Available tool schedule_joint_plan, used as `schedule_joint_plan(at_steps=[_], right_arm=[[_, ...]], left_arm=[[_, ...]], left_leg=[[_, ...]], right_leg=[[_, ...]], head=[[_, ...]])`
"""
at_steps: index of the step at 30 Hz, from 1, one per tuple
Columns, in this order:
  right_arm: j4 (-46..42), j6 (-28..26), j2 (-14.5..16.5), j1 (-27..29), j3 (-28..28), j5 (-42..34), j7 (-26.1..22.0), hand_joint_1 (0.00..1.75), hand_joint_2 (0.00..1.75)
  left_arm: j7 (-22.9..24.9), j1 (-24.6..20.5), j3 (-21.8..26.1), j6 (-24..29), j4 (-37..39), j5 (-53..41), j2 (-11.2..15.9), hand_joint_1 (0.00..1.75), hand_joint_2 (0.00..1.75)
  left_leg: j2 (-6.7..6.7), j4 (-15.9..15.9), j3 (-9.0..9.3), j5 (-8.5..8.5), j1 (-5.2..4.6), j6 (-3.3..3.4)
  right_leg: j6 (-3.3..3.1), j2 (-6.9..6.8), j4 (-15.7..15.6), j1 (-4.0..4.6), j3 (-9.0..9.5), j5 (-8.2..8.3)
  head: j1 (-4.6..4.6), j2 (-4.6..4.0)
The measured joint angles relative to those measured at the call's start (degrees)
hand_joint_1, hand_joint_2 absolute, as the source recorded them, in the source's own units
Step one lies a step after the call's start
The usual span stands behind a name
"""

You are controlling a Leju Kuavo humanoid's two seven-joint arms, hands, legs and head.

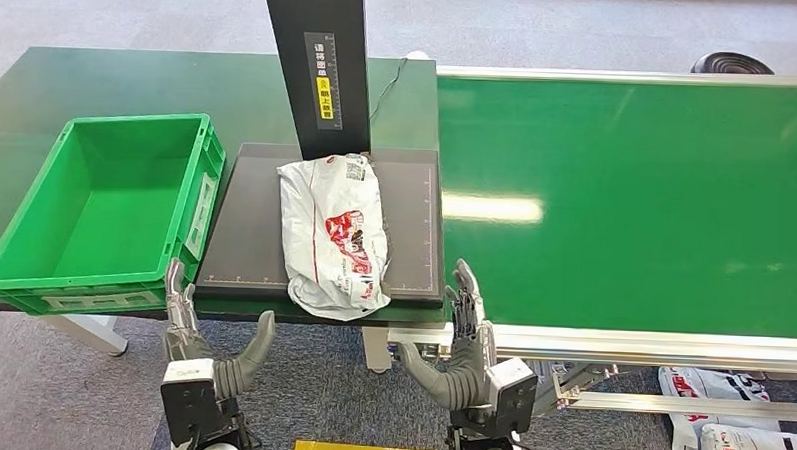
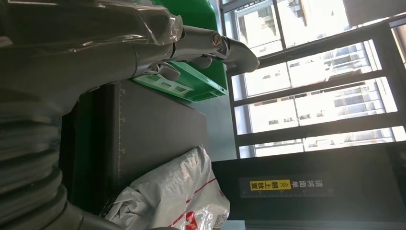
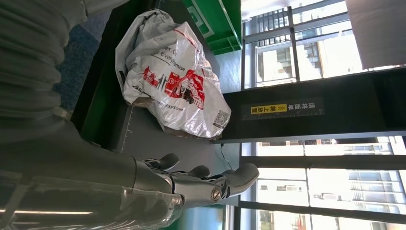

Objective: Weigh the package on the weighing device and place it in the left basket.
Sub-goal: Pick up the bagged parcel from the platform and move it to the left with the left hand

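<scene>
- Since the package (image 1: 334, 236) is a soft white poly mailer with red print, I judge it light and limp — it will likely sag and fold wherever it is not supported.
- It lies on the dark weighing plate (image 1: 249, 230), just beyond and between the two hands, its near end hanging slightly over the plate's front edge toward them.
- Its film looks glossy and wrinkled in the right wrist view (image 3: 167, 76), so it is probably slippery; a pinch on a loose fold could slide off. Better, I think, to take it from both long sides around the bulging middle, or scoop under the overhanging near end.
- Nothing suggests fragile contents, though what is inside cannot be told.
- The left hand (image 1: 186, 313) is released, fingers apart and pointing up, holding nothing; it stands just short of the plate's near corner, with the green basket (image 1: 35, 197) just beyond it to its outer side.
- The right hand (image 1: 463, 322) is likewise released and empty, raised beside the plate's other near corner.
- The basket is rigid moulded plastic with ribbed walls and slotted handles; the plate is matte and flat with a ruled edge, and a dark upright post (image 1: 315, 52) with a yellow label rises at its far side.
- Beyond the right hand runs a smooth green conveyor belt (image 1: 626, 193) in a metal frame.
</scene>
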Motion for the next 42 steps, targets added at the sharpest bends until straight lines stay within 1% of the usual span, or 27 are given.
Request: schedule_joint_plan(at_steps=[20, 27, 29, 31, 32, 33, 34, 35, 36, 37, 38, 39, 40, 42], right_arm=[[-0.54, 0.08, 0.15, 0.3, -0.03, 0.05, 0.02, 0.0, 1.75], [-0.99, -0.48, 0.2, 0.58, -0.21, -0.06, 0.19, 0.0, 1.75], [-1.23, -1.07, 0.26, 0.73, -0.46, -0.96, 0.14, 0.0, 1.75], [-1.4, -1.24, 0.28, 0.87, -0.64, -1.48, 0.11, 0.0, 1.75], [-1.43, -0.97, 0.26, 0.95, -0.69, -1.5, 0.11, 0.0, 1.75], [-1.45, -0.49, 0.26, 0.99, -0.74, -1.35, 0.11, 0.0, 1.75], [-1.41, 0.15, 0.27, 0.91, -0.78, -1.04, 0.11, 0.0, 1.75], [-1.33, 0.83, 0.35, 0.69, -0.83, -0.63, 0.11, 0.0, 1.75], [-1.22, 1.36, 0.51, 0.44, -0.86, -0.22, 0.1, 0.0, 1.75], [-1.12, 1.75, 0.68, 0.25, -0.91, 0.09, 0.09, 0.0, 1.75], [-1.02, 1.99, 0.84, 0.16, -0.99, 0.28, 0.08, 0.0, 1.75], [-0.95, 2.11, 0.94, 0.17, -1.11, 0.39, 0.07, 0.0, 1.75], [-0.88, 2.19, 0.99, 0.22, -1.23, 0.46, 0.07, 0.0, 1.75], [-0.76, 2.27, 1.05, 0.25, -1.39, 0.6, 0.07, 0.0, 1.75]], left_arm=[[0.07, 0.0, 0.9, -0.15, 0.01, -0.35, -0.15, 0.0, 1.75], [1.65, -0.31, 2.01, -1.7, -0.31, -4.9, -0.17, 0.0, 1.75], [3.01, -0.81, 2.96, -2.58, -0.83, -7.37, -0.05, 0.0, 1.75], [5.26, -1.83, 3.58, -4.6, -1.23, -11.63, 0.39, 0.0, 1.75], [7.76, -3.38, 3.45, -7.24, -0.86, -15.31, 1.33, 0.0, 1.75], [10.95, -6.39, 2.82, -11.37, 0.54, -19.39, 2.86, 0.0, 1.75], [14.31, -11.39, 1.78, -16.88, 3.61, -23.44, 4.99, 0.0, 1.75], [16.79, -18.17, 0.67, -22.94, 8.56, -26.35, 7.47, 0.0, 1.75], [17.48, -25.2, -0.17, -27.69, 14.04, -27.53, 9.61, 0.0, 1.75], [16.94, -31.84, -0.68, -30.49, 19.47, -27.72, 11.39, 0.0, 1.75], [15.86, -37.23, -0.95, -31.47, 24.04, -27.36, 12.71, 0.0, 1.75], [15.03, -41.19, -1.28, -31.1, 27.51, -27.14, 13.63, 0.0, 1.75], [14.61, -44.31, -1.74, -30.41, 30.56, -27.06, 14.35, 0.0, 1.75], [14.51, -48.23, -2.69, -29.57, 35.25, -27.06, 15.29, 0.0, 1.75]], left_leg=[[0.0, 0.0, 0.0, 0.0, 0.0, 0.0], [0.0, 0.0, 0.0, 0.0, 0.0, 0.0], [-0.01, 0.0, 0.01, 0.0, 0.0, 0.0], [-0.01, 0.0, 0.04, 0.01, 0.0, 0.0], [-0.04, 0.01, 0.07, 0.07, 0.0, 0.0], [-0.17, 0.01, 0.07, 0.16, -0.01, 0.01], [-0.37, 0.01, 0.03, 0.31, 0.0, 0.0], [-0.55, 0.01, -0.07, 0.48, 0.0, -0.04], [-0.62, 0.0, -0.2, 0.6, 0.01, -0.1], [-0.47, -0.01, -0.29, 0.68, 0.02, -0.15], [-0.18, -0.02, -0.32, 0.71, 0.02, -0.2], [0.1, -0.03, -0.29, 0.71, 0.02, -0.22], [0.32, -0.02, -0.22, 0.71, 0.01, -0.23], [0.46, -0.01, -0.16, 0.72, 0.01, -0.23]], right_leg=[[0.0, 0.0, 0.0, 0.0, 0.0, 0.0], [0.0, 0.0, 0.0, 0.0, 0.0, 0.0], [0.0, 0.0, 0.0, 0.0, 0.0, 0.0], [0.0, 0.0, 0.0, 0.0, -0.01, 0.0], [0.0, -0.04, -0.01, 0.0, -0.03, 0.0], [-0.01, -0.18, -0.02, 0.0, -0.06, 0.0], [-0.05, -0.41, -0.02, 0.01, -0.07, 0.04], [-0.13, -0.63, 0.0, 0.02, -0.09, 0.13], [-0.26, -0.75, 0.02, 0.03, -0.12, 0.29], [-0.34, -0.63, 0.04, 0.04, -0.15, 0.47], [-0.39, -0.37, 0.05, 0.04, -0.22, 0.64], [-0.4, -0.1, 0.06, 0.03, -0.27, 0.75], [-0.37, 0.13, 0.06, 0.03, -0.3, 0.79], [-0.37, 0.26, 0.06, 0.02, -0.36, 0.81]], head=[[0.01, 0.0], [0.01, 0.0], [0.01, 0.0], [0.01, 0.0], [0.01, 0.0], [0.01, 0.0], [0.04, 0.0], [0.08, 0.0], [0.09, 0.0], [0.1, 0.0], [0.1, 0.0], [0.07, 0.0], [0.08, 0.0], [0.09, 0.0]])
